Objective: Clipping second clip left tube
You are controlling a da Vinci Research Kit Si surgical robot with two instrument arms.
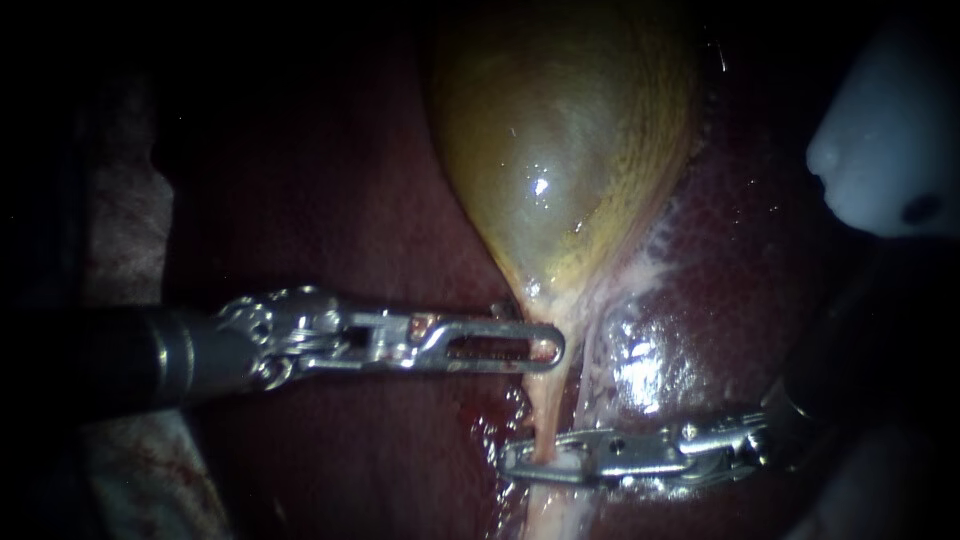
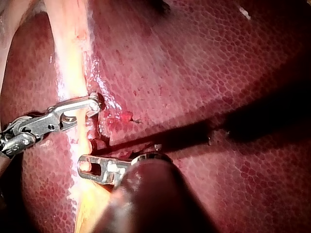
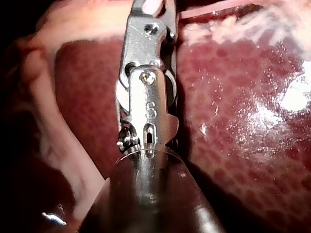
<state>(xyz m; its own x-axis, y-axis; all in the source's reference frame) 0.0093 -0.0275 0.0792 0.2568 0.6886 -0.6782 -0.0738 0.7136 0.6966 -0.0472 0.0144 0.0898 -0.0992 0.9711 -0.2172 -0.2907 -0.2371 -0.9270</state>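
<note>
The tube (image 1: pixel 545 395) is a thin, pale yellow-tan strand, wet and glossy. It leaves the tapered lower end of the gallbladder (image 1: pixel 560 130) and runs straight away from it, taut and uncut, bloodied alongside

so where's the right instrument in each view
endoscope: right instrument enters from the right, tip at the pale tube
left wrist: right instrument ahead of the left instrument, across that tube
right wrist: right instrument runs up the middle, over the liver
shared landmark: the liver, in all three
</note>
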